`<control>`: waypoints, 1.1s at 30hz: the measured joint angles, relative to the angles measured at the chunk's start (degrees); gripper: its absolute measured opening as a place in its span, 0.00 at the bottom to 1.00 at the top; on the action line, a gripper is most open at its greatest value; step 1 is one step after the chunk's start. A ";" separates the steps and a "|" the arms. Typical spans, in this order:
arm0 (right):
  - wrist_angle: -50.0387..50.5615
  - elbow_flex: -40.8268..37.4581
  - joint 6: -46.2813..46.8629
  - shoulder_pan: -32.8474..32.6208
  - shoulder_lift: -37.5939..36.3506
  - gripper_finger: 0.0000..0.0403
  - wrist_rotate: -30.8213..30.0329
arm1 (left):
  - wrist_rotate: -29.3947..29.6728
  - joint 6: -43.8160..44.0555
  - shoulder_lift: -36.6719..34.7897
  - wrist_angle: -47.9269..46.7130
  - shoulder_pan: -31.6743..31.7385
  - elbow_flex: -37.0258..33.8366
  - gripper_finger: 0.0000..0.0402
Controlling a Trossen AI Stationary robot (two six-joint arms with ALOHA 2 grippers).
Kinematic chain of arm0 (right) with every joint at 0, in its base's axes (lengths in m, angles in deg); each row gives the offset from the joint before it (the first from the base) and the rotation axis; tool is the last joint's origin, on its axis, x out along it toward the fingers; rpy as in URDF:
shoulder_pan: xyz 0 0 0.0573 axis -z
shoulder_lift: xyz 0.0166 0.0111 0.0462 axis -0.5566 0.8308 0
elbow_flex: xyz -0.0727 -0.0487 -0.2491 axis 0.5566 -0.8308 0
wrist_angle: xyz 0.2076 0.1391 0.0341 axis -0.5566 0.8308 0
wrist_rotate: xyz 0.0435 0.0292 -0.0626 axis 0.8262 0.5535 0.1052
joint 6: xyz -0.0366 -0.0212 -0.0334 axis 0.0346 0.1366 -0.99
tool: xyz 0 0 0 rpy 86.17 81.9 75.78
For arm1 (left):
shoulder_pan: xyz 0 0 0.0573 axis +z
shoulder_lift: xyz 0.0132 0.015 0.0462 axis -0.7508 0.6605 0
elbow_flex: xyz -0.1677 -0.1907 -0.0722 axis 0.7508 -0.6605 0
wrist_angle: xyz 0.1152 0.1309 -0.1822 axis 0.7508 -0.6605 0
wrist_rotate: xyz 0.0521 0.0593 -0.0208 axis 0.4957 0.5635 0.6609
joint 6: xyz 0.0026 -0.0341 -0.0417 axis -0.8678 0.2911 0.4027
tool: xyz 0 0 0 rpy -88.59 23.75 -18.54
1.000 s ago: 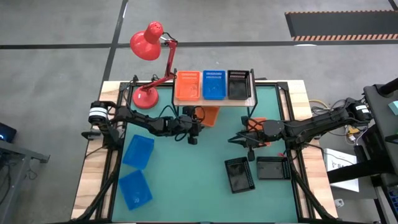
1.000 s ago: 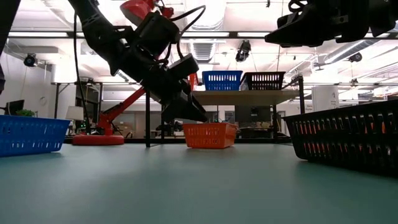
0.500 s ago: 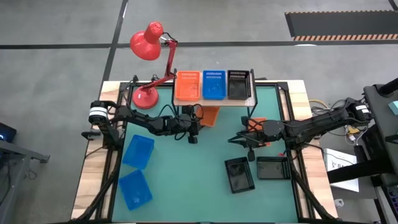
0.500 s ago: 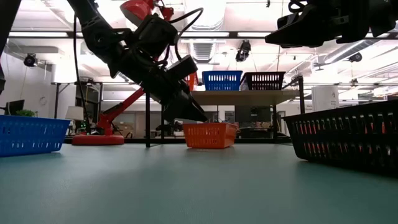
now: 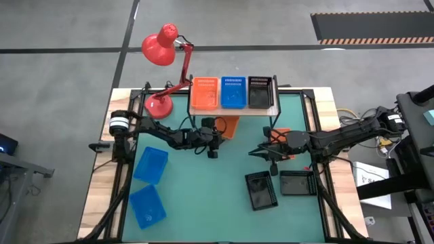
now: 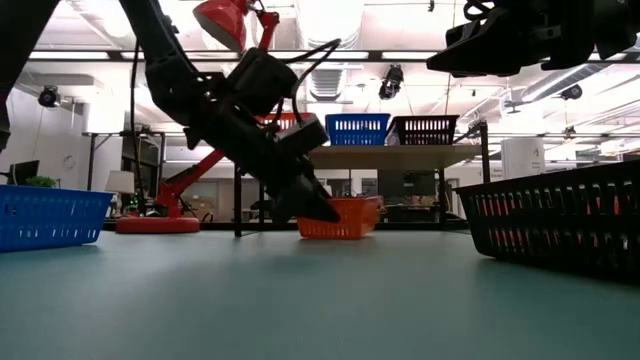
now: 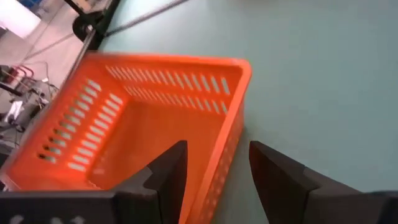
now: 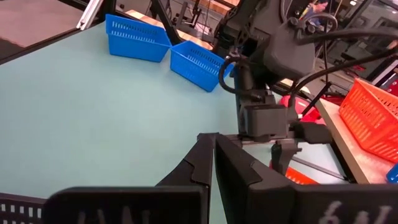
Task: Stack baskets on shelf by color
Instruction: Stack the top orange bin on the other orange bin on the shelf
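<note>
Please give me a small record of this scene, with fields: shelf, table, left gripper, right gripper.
shelf: shelf holds one orange basket, one blue basket, one black basket
table: two blue baskets, two black baskets, two loose orange baskets
left gripper: left gripper open, straddling loose orange basket's wall
right gripper: right gripper shut, empty

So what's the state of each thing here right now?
Left gripper: open, astride an orange basket wall.
Right gripper: shut, empty.
Shelf: three baskets on top.
Blue baskets: two on table.
Black baskets: two on table.
</note>
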 joint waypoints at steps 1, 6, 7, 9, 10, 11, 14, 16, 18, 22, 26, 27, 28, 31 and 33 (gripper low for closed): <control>0.00 0.00 0.00 -0.01 0.00 0.02 0.00 | 0.02 0.06 0.24 -0.09 0.00 0.20 0.39; -0.03 0.00 -0.42 0.00 -0.02 0.02 0.00 | 0.02 0.08 -0.01 0.15 -0.26 0.53 0.35; -0.04 0.00 -0.42 -0.01 -0.02 0.02 0.00 | 0.01 0.08 -0.24 -0.17 -0.26 0.52 0.33; -0.02 0.00 -0.41 0.00 -0.02 0.02 0.00 | -0.59 0.06 -0.55 0.04 -0.26 0.53 0.28; -0.02 0.00 -0.41 0.00 -0.02 0.02 0.00 | -0.96 0.06 -0.62 0.11 -0.27 0.53 0.25; -0.02 0.00 -0.40 0.02 -0.02 0.02 0.00 | -1.23 0.04 -0.62 0.04 -0.28 0.53 0.22; -0.02 0.00 -0.20 0.00 -0.02 0.02 0.00 | -2.45 0.05 -0.62 -0.15 -0.62 0.53 0.11; -0.01 0.00 -0.16 0.00 -0.02 0.02 0.00 | -3.78 0.05 -0.74 -0.25 -1.09 0.53 0.04; 0.00 0.00 -0.15 0.01 -0.02 0.02 0.00 | -4.92 0.22 -1.04 -0.65 -1.73 0.53 0.02; 0.31 0.00 0.04 0.02 -0.02 0.02 0.00 | -5.25 2.06 -2.56 -2.26 -4.15 0.55 0.01; 0.41 0.00 0.08 -0.01 -0.02 0.02 -0.02 | -4.96 6.40 -5.61 -5.86 -7.68 0.55 0.00; 0.44 0.00 0.19 0.01 -0.02 0.02 0.00 | -4.54 7.56 -6.59 -6.71 -8.80 0.57 0.00; 0.45 0.00 0.29 0.00 -0.02 0.02 0.00 | -4.01 8.47 -7.59 -7.88 -9.93 0.57 0.00; 0.60 0.00 0.33 0.00 -0.02 0.02 -0.02 | -2.66 10.61 -10.64 -9.58 -13.56 0.61 0.00; 0.61 0.00 0.44 0.00 -0.02 0.02 -0.01 | -0.63 12.02 -13.15 -11.91 -16.24 0.76 0.00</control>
